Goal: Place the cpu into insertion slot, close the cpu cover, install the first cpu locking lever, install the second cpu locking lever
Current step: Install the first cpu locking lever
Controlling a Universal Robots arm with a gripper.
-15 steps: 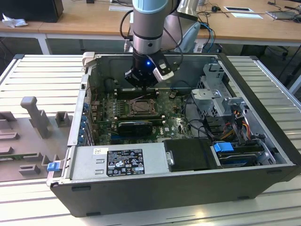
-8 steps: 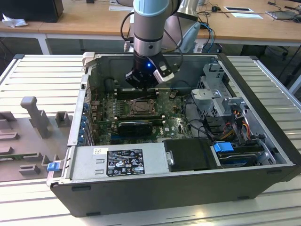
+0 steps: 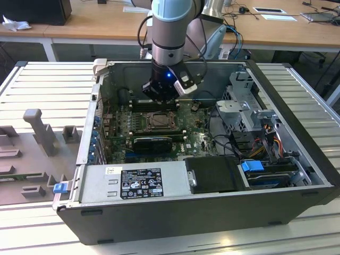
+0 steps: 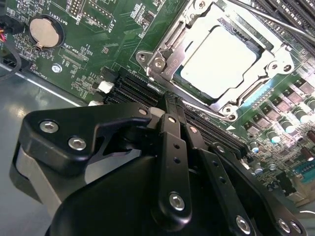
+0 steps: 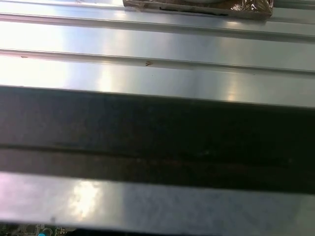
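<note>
My claw (image 3: pixel 161 94) hangs inside the open computer case (image 3: pixel 297 133), just above the green motherboard (image 3: pixel 119 130) and a little behind the insertion slot (image 3: pixel 158 122) as the exterior view shows it. In the second wrist view the claw's black linkage bars (image 4: pixel 170 162) run close together toward the slot; the claw is shut, and it grips nothing.

The cpu (image 4: pixel 219 61) sits flat in the insertion slot (image 4: pixel 165 54), its pale silvery face showing through the square opening. The cpu cover (image 4: pixel 268 56) lies down over it, framing the chip on all sides, with screw heads at its corners. A thin metal rod (image 4: pixel 275 22) crosses just beyond the slot's far edge; I cannot tell whether it is latched. Black memory slots (image 4: pixel 140 91) lie between the insertion slot and my claw. A round coin battery (image 4: pixel 46 30) sits on the board well away from the slot.

In the exterior view the case rests on a ribbed metal table (image 3: pixel 48 79), the power supply box (image 3: pixel 133 180) along the case's near wall, in front of the slot. The first wrist view looks across a dark band (image 5: pixel 157 132) between pale metal ribs (image 5: pixel 157 73).
</note>
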